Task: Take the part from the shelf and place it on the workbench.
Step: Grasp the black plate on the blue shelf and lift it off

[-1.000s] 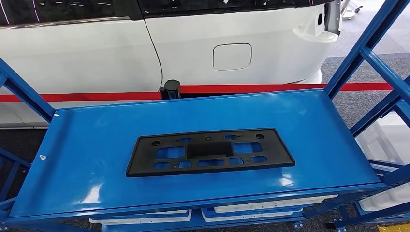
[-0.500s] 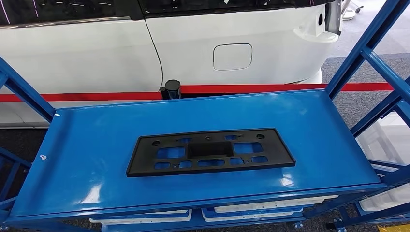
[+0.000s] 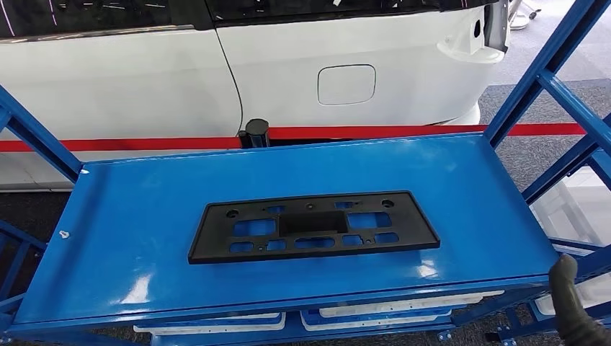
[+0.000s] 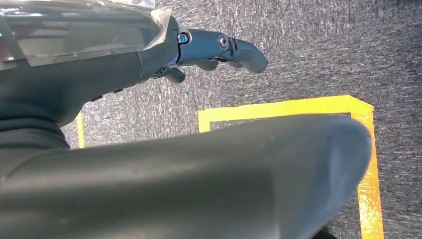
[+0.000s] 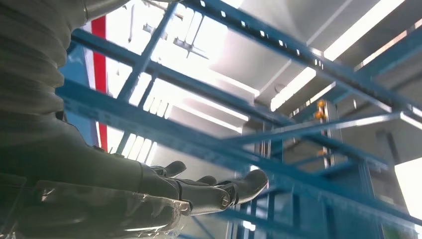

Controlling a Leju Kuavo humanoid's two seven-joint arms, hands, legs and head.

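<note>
— What's the biggest thing in front of you?

— A white car [image 3: 288,72] fills the background, a red barrier band running in front of its lower body. In front of it stands the blue shelf [image 3: 130,216], its flat top wide and glossy, with slanted blue posts rising at the left and right ends.

— And the part?

— The black part [image 3: 314,225] lies flat near the middle of the shelf top, long side running left to right. Bare blue surface shows all round it: a wide margin to the left and right ends, a narrower one to the front lip and to the back edge. Nothing touches it.

— Where are your hands?

— My right hand [image 3: 573,306] comes up at the lower right corner of the head view, just off the shelf's front right corner, well apart from the part. From the wrist, its fingers [image 5: 244,186] are stretched out and spread, holding nothing, blue frame bars beyond them. My left hand [image 4: 219,50] hangs over grey carpet marked with yellow tape [image 4: 278,109]; its fingers are loosely extended, empty
</note>
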